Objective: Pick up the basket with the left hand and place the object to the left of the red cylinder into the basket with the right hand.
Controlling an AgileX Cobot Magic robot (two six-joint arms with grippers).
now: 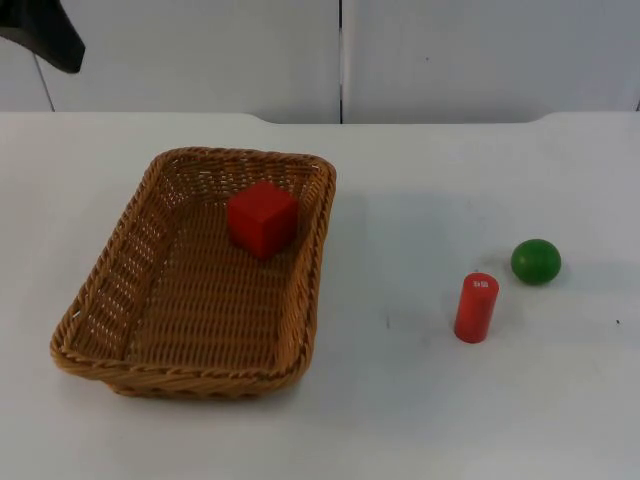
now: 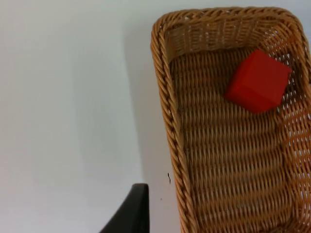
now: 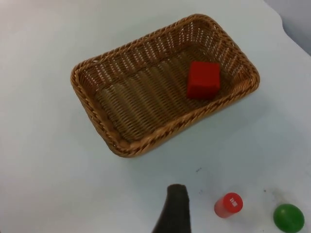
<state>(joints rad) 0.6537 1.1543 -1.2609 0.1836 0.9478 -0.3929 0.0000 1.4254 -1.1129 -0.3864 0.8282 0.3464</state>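
A brown wicker basket (image 1: 108, 300) stands on the left half of the white table, and a red cube (image 1: 262, 218) lies inside it near its far right corner. On the right half, a red cylinder (image 1: 476, 307) stands upright, with a green ball (image 1: 536, 261) just behind it to the right. The left arm (image 1: 45, 35) hangs high at the far left corner, away from the basket. From the left wrist view, the left gripper's fingertip (image 2: 132, 213) sits just outside the basket's rim (image 2: 167, 111), apart from it. The right gripper's fingertip (image 3: 174, 211) hovers high above the table.
The grey partition wall (image 1: 340, 55) closes the table at the back. Bare white table (image 1: 400, 240) lies between the basket and the red cylinder, and along the front edge.
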